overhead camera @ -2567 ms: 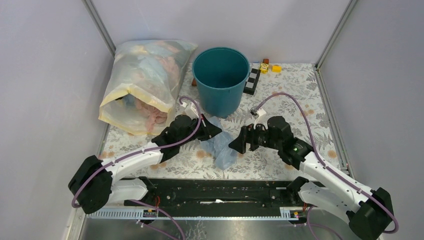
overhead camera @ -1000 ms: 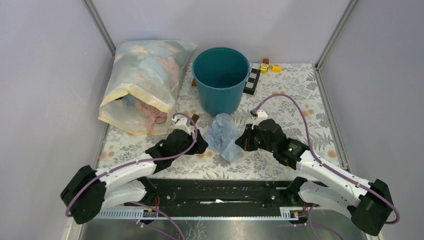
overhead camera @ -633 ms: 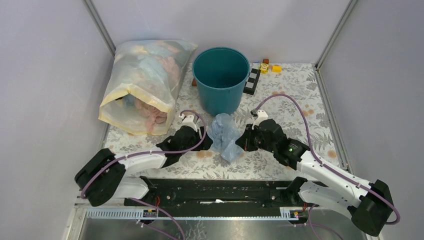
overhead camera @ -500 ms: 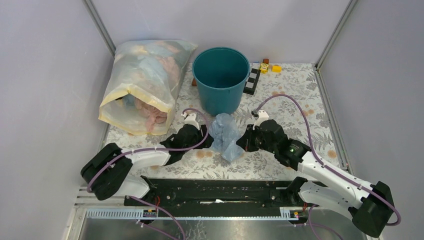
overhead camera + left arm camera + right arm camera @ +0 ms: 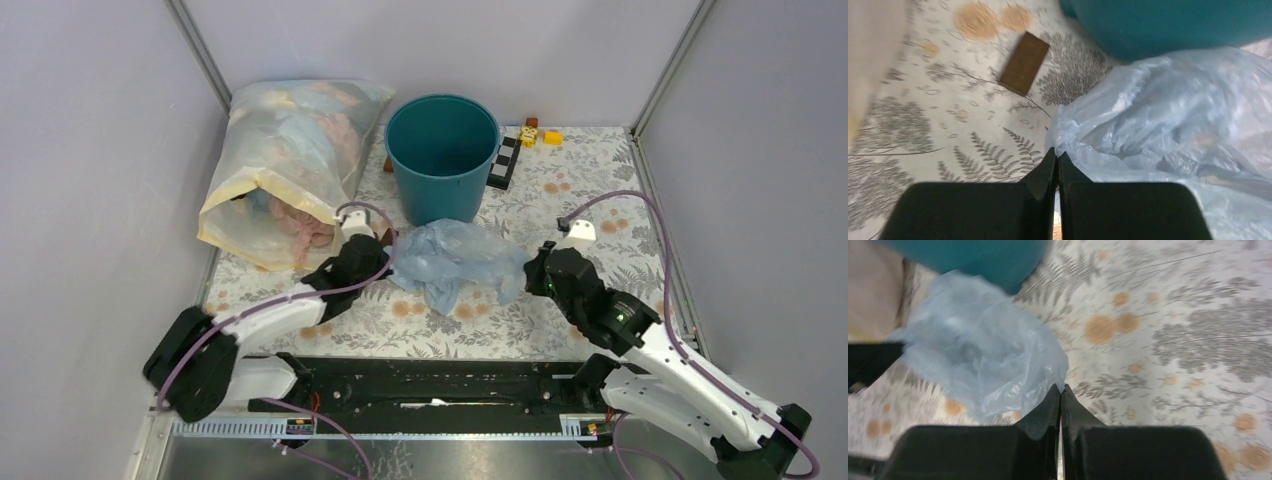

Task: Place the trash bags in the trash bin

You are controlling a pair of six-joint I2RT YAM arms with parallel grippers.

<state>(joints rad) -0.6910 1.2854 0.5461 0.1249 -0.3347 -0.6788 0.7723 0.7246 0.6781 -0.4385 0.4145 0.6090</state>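
Because both tools grip it from opposite ends, the trash bag [image 5: 450, 262] lies drawn out crosswise, its long axis running from the left tool [image 5: 385, 260] to the right tool [image 5: 527, 276]. The left tool's fingers are pressed together on the film's left edge. The right tool's fingers pinch the opposite corner. The bag's crumpled middle sags onto the surface [image 5: 600, 200] between them, with a loose fold pointing toward the arms' bases.

Just beyond the bag, farther from both tools, the trash bin [image 5: 442, 160] stands upright with its mouth open upward, and the film's far edge reaches its foot.

The surface carries a pale cover printed with grey ferns and orange blossoms. Plain lavender-grey walls close it in on three sides, with metal posts in the far corners.

There is one blue bag, one bin and one large cloudy stuffed bag [image 5: 290, 170] lying beyond the left tool. One flat brown block [image 5: 1024, 63] rests just ahead of the left tool. One checkered strip [image 5: 503, 162] lies right of the bin, with three small pieces [image 5: 552, 137] beyond it.
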